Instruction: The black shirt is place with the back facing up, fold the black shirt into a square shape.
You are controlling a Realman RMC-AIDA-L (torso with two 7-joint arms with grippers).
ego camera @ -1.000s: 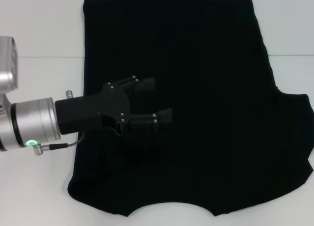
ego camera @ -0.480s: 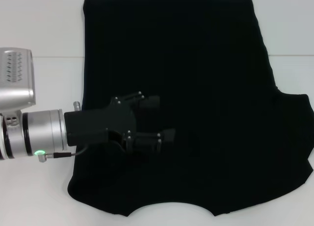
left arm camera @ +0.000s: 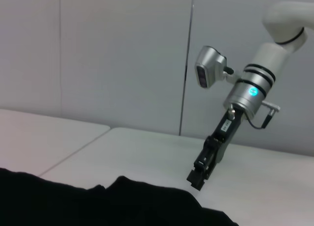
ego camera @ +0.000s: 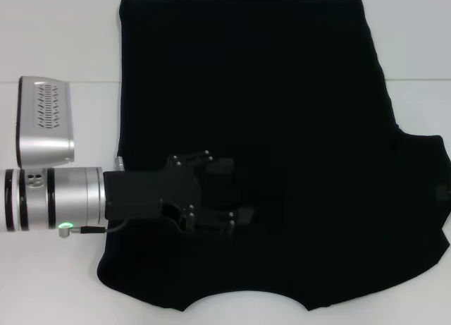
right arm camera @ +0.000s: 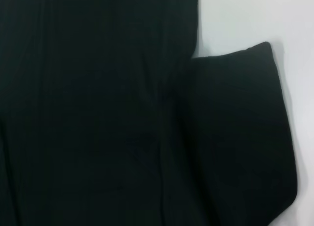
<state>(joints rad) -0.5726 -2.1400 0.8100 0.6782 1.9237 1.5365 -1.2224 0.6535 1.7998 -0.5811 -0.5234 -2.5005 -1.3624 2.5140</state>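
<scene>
- While the black shirt (ego camera: 282,127) lies flat on the white table (ego camera: 56,43), the left gripper (ego camera: 229,191) hovers over its near-left part, fingers spread, holding nothing;
- right gripper (left arm camera: 198,177) low beside the shirt's edge; cannot tell its state.

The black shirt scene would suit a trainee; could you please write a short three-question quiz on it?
1. True or false: the left gripper is over the black shirt, fingers apart.
2. In the head view, a sleeve sticks out on which side? A) robot's left B) robot's right C) both
3. Fill in: the right gripper shows only in the ____ wrist view.

Key: 1 true; 2 B; 3 left.
</scene>
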